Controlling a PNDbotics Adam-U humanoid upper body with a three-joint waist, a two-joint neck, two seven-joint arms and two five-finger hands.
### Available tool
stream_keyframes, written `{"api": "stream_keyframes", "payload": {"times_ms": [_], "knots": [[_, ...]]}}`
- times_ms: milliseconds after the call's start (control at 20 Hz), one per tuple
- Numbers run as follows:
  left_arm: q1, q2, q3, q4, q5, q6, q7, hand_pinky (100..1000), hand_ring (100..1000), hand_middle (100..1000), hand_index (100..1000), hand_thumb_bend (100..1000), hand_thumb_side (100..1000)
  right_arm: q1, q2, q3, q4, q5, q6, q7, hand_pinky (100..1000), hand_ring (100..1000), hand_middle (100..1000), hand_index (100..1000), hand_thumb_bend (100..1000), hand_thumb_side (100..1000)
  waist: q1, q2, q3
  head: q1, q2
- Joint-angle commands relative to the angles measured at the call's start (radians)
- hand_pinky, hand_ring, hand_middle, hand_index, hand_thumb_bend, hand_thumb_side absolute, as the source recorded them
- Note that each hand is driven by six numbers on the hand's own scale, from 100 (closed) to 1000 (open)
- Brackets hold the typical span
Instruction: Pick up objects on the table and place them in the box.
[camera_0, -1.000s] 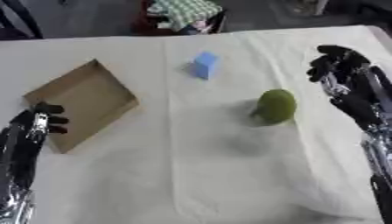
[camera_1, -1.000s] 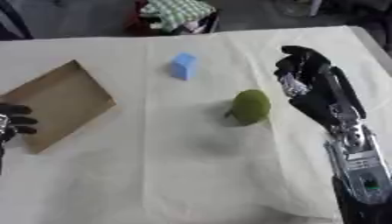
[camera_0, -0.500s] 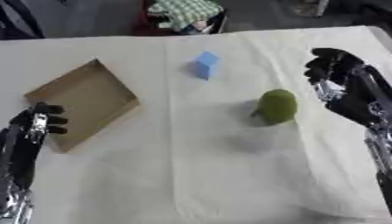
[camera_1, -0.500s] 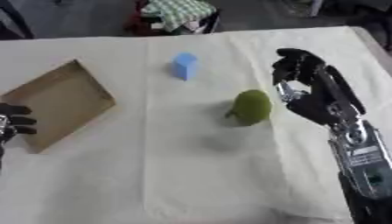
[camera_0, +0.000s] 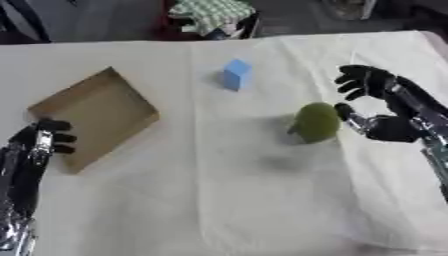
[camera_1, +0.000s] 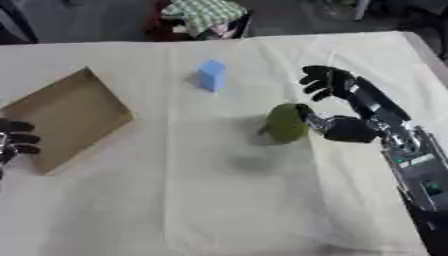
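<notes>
Table (camera_0: 245, 200): white cloth; box (camera_0: 92, 116) left, blue block (camera_0: 235, 74) beyond.
Right hand (camera_1: 343, 107): spread wide, thumb near green fruit (camera_0: 316, 122).
Left hand (camera_0: 45, 142): open at box edge.
Risk: round fruit may roll off.

Cloth-covered table (camera_0: 219, 200): cardboard box (camera_0: 92, 116), blue block (camera_0: 235, 74), green fruit (camera_0: 316, 122).
</notes>
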Motion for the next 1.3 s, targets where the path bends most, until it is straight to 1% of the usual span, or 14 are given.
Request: {"api": "stream_keyframes", "payload": {"times_ms": [50,250,500,950,1300], "knots": [[-0.006,0.018,-0.001,-0.013,-0.002,-0.001,-0.004,571,610,612,655,100,771,-0.023,-0.053,0.011,0.023,0.030,-0.010,0.020,704,766,773,929,314,373,0.000,-0.014,0.002,-0.003,0.002],[-0.005,0.019,-0.001,-0.013,-0.002,-0.001,-0.004,571,610,612,655,100,771,-0.042,-0.079,0.033,0.054,0.059,-0.021,0.045,708,771,779,933,331,376,-0.001,-0.014,0.005,-0.005,0.003],[-0.006,0.018,-0.003,-0.012,-0.002,0.000,-0.006,572,611,612,655,100,771,-0.070,-0.091,0.051,0.091,0.087,-0.027,0.055,711,774,786,935,335,379,-0.001,-0.014,0.008,-0.006,0.003],[-0.007,0.017,-0.005,-0.012,-0.001,0.000,-0.009,572,613,612,655,100,771,-0.134,-0.081,0.086,0.172,0.138,-0.035,0.073,711,769,788,936,324,388,0.001,-0.016,0.014,-0.011,0.003],[-0.007,0.017,-0.006,-0.012,-0.001,0.000,-0.010,572,615,612,655,100,771,-0.154,-0.081,0.108,0.220,0.185,-0.050,0.087,715,768,783,923,316,396,-0.001,-0.016,0.017,-0.013,0.003]]}}
